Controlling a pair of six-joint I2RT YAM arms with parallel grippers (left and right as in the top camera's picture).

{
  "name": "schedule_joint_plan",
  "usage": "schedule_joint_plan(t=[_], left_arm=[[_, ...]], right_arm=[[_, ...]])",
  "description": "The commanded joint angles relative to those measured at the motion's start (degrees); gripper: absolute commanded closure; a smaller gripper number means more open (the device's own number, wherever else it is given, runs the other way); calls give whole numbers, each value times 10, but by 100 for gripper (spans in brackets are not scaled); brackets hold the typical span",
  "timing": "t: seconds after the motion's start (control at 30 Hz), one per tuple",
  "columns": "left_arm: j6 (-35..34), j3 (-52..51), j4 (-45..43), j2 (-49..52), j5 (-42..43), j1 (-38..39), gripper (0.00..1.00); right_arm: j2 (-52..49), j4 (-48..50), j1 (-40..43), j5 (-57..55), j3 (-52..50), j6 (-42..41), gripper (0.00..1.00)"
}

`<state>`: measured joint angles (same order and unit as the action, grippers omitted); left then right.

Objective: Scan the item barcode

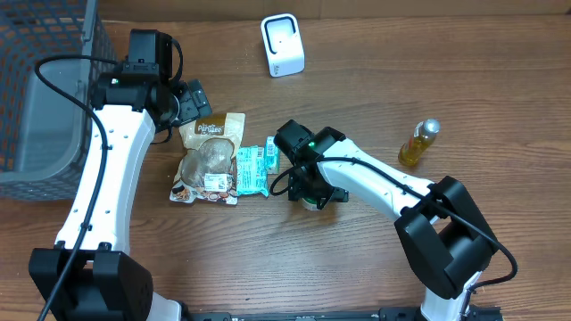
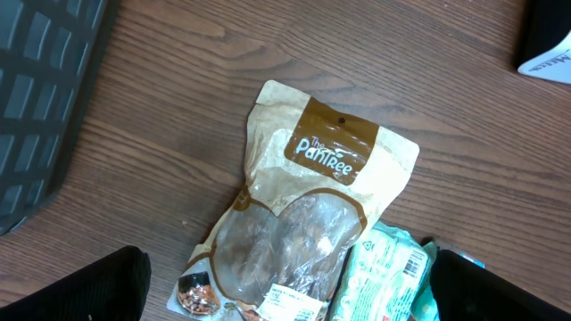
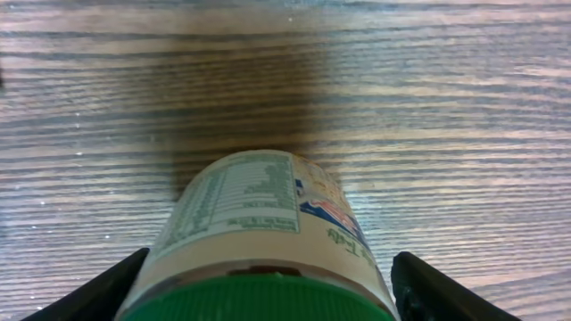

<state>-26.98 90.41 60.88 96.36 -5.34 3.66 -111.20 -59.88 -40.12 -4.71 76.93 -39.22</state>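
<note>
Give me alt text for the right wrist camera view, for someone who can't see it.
A green-capped white bottle with a nutrition label sits between the dark fingers of the right tool, with a wood-grain table behind.

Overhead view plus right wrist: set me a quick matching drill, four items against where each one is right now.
1 white scanner
2 yellow bottle
3 brown pouch
4 green-capped jar

A between the jaws of the right gripper
B top centre of the overhead view
C alone at the far right
D against the teal packet

Pairs: 1-B, 2-C, 3-D, 4-A
</note>
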Motion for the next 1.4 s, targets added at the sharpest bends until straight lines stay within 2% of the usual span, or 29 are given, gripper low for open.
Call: schedule_joint_plan(t=[0.0,0.57,0.67,0.83,0.97,1.07,1.23,1.37], left_arm=[[2,7,0,-3,-4,1,0],[2,7,0,-3,-4,1,1],[2,7,0,-3,-4,1,1],[2,7,0,-3,-4,1,0],[2,7,0,-3,-4,1,0],[2,7,0,-3,-4,1,0],[2,7,0,-3,-4,1,0],[2,7,0,-3,-4,1,0]], right_arm=[[2,0,0,-3,13,-4,22],[2,-2,0,-1,10,-4,36],[2,-5,2,4,10,-4,42],[2,-5,5,22,13,-4,44],[2,-27,8,29,31,-3,44],[2,-59,17,30,55,-3,48],[2,-105,47,82,98,-3,54],[2,-116,71,184,99,22,56]])
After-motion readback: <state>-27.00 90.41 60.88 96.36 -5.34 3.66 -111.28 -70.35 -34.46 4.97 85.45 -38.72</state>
